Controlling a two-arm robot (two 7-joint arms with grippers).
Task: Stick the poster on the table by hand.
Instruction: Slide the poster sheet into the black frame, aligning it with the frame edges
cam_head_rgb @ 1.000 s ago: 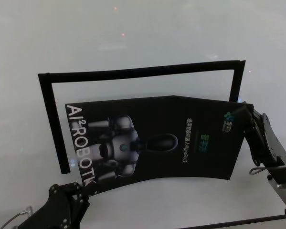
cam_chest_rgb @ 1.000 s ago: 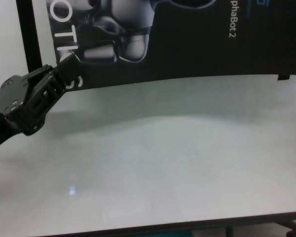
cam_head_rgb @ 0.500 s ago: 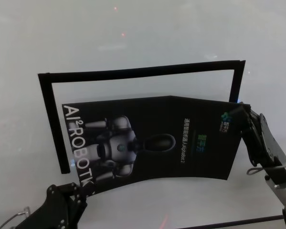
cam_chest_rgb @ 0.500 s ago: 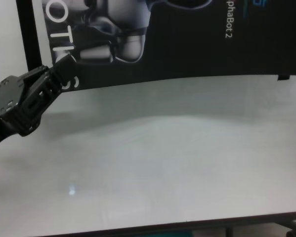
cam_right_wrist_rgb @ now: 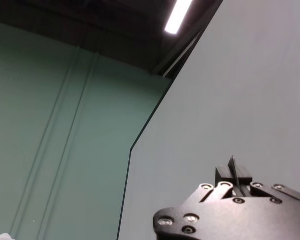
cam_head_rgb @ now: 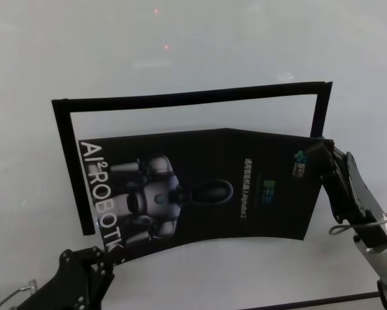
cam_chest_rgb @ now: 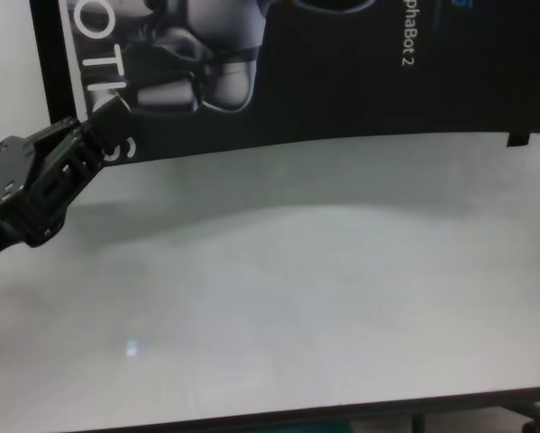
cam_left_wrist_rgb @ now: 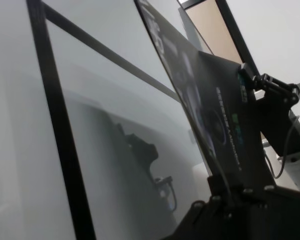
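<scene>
The black poster (cam_head_rgb: 264, 213) with the grey-white robot and white "ROBOTICS" letters hangs bowed and creased just above the white table (cam_head_rgb: 180, 45). My left gripper (cam_head_rgb: 113, 253) is shut on its near left corner by the letters; the chest view shows this pinch (cam_chest_rgb: 105, 120) on the poster (cam_chest_rgb: 360, 81). My right gripper (cam_head_rgb: 323, 149) is shut on the far right corner; in the right wrist view its fingertips (cam_right_wrist_rgb: 233, 174) clamp a thin sheet edge. The left wrist view shows the poster (cam_left_wrist_rgb: 210, 110) edge-on with the right gripper (cam_left_wrist_rgb: 260, 82) beyond it.
A black tape frame (cam_head_rgb: 193, 97) lies on the table with far, left and right sides; the poster's left edge lies just right of its left strip (cam_head_rgb: 69, 161). A short black tape end (cam_chest_rgb: 519, 140) shows at the right. The table's dark near edge (cam_chest_rgb: 297, 417) is close.
Both grippers have carried the poster a little to the left and farther from me. Its left edge now nearly reaches the frame's left strip. Both grips are unchanged.
</scene>
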